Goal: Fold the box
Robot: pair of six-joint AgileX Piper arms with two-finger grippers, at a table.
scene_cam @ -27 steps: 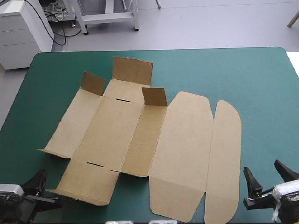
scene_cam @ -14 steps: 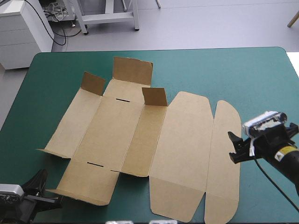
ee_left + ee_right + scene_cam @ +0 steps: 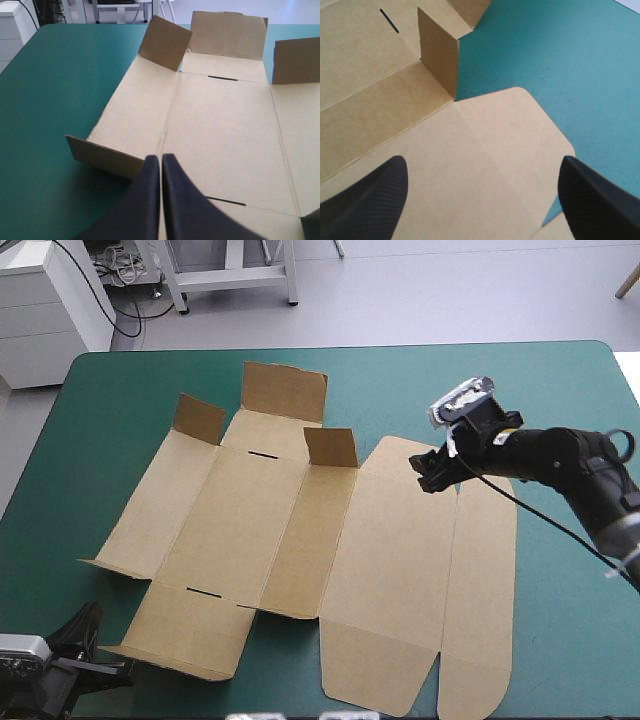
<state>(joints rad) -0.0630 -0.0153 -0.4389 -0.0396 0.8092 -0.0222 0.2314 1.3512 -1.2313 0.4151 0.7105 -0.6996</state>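
Your teal-green counter [image 3: 560, 380] carries the brown box [image 3: 240, 530], spread mostly flat across its middle, with small flaps [image 3: 330, 446] upright. Your right arm [image 3: 560, 455] hovers over its right panels' far end, jaws spread wide. Your left arm [image 3: 60, 665] sits at the near left corner, jaws pressed together.

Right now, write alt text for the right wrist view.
The open right gripper hovers over the flat brown box, above a rounded lid panel. Ahead, one small flap stands upright; teal-green cover lies beyond.
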